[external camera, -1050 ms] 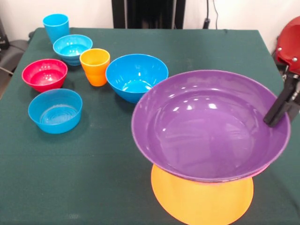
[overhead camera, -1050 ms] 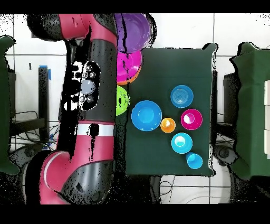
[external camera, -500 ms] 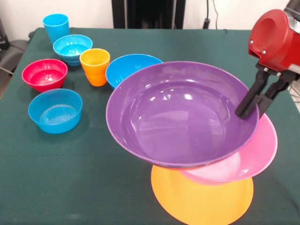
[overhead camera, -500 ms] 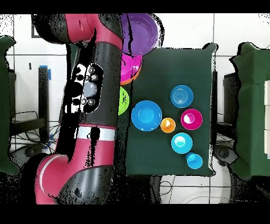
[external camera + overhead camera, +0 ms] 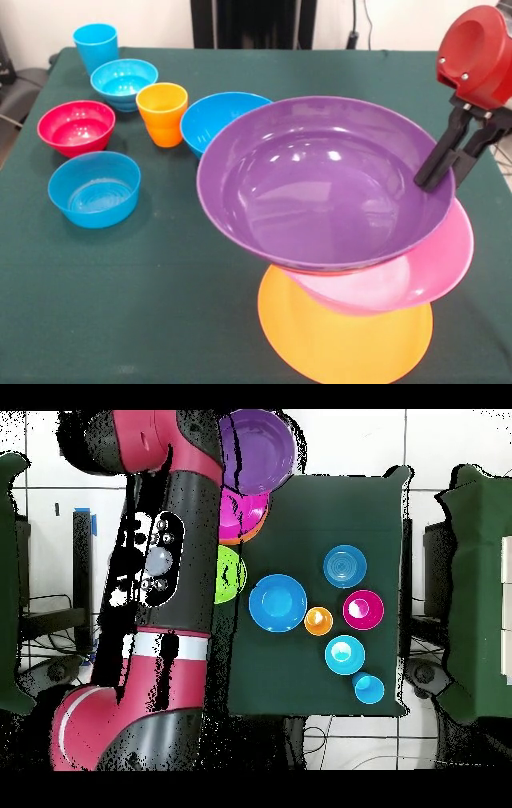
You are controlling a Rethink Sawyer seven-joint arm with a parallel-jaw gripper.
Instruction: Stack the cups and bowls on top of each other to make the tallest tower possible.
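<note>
Worktop (image 5: 160, 320): green cloth, everything sits on it.

Purple bowl (image 5: 324, 180): largest thing in the front view, glossy, mouth up, tilted, well off the cloth. The claw (image 5: 448, 160) pinches its rim, black fingers (image 5: 436, 164) pressed together with the wall between them. So the bowl hangs off the claw toward the picture's left, whole body cantilevered from one rim point. That's the relation that matters: its centre has to come over the pink bowl's centre before release, and right now it sits offset up and left of it.

Pink bowl (image 5: 416, 272): directly under the purple one, only a crescent showing at lower right. Can't tell whether the two touch.

Orange bowl (image 5: 344, 336): flat round base under the pink, the bottom of the tower.

Green bowl (image 5: 232, 574): overhead view only, half hidden by the arm, not on the tower.

Large blue bowl (image 5: 220, 120): behind the purple rim, partly hidden.

Loose small stuff at the left of the front view, all upright and apart from the tower: light blue bowl (image 5: 94, 190), red bowl (image 5: 76, 126), second light blue bowl (image 5: 123, 82), orange cup (image 5: 162, 114), blue cup (image 5: 96, 46).

Judgement: purple bowl mid-placement; risk is that it slides off the pink one if let go while tilted.
</note>
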